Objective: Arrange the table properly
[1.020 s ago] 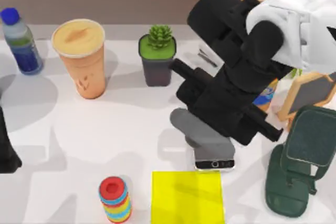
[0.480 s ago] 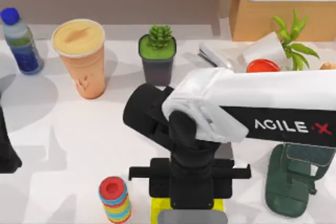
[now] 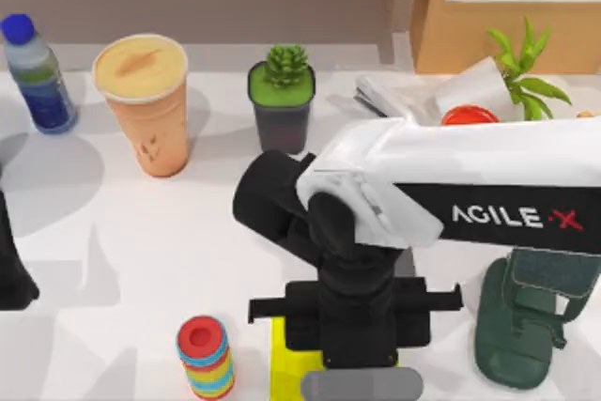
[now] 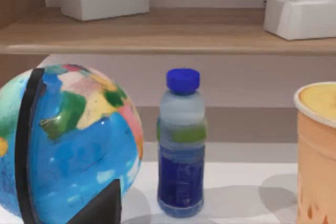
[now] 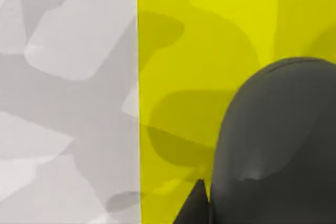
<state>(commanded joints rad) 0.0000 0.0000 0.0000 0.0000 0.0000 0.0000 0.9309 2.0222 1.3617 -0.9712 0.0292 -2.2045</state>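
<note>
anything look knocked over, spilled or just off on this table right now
Nothing looks spilled, but the white plant pot at the far right is tipped over. The bottle, orange cup, succulent pot and ring stack all stand upright on the table. The right gripper holds a grey mouse over the yellow mat; whether it touches is unclear.

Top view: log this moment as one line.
right gripper: over yellow mat, carrying grey mouse | left arm: parked at table's left edge

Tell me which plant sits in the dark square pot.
The small succulent, standing in a dark square pot behind the right arm, near the orange cup. The other plant, at the far right, has long thin leaves and its white pot lies on its side.
</note>
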